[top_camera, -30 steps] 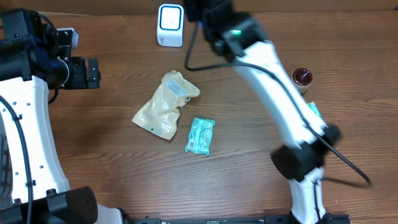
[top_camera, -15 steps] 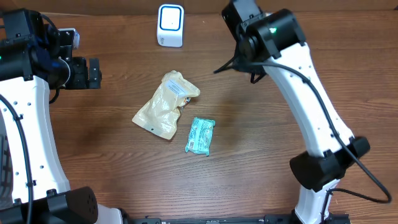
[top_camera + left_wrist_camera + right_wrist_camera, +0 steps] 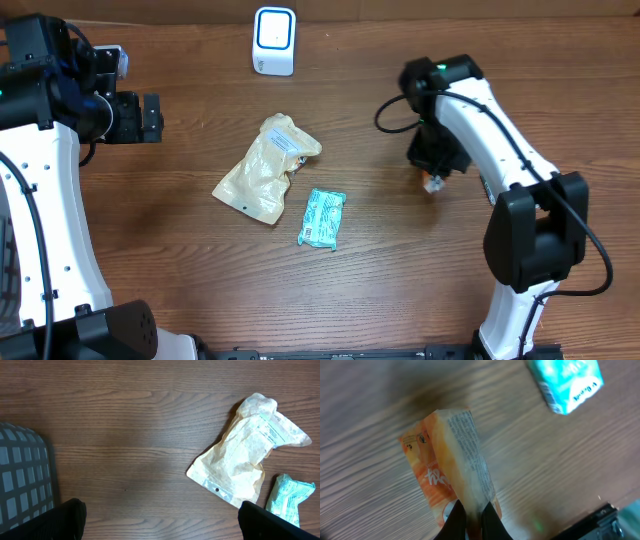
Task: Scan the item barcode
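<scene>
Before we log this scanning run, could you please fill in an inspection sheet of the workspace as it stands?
Surface: wooden table, no spills seen.
Job's things: white scanner at the far edge; orange packet held above the table.
Clutter: beige pouch and teal packet lying mid-table, close together but apart.
Grippers: left gripper open and empty; right gripper shut on the orange packet's edge.
Cables: black cable loops beside the right arm, touching no item.
Surroundings: grey gridded bin at the edge of the left wrist view.
</scene>
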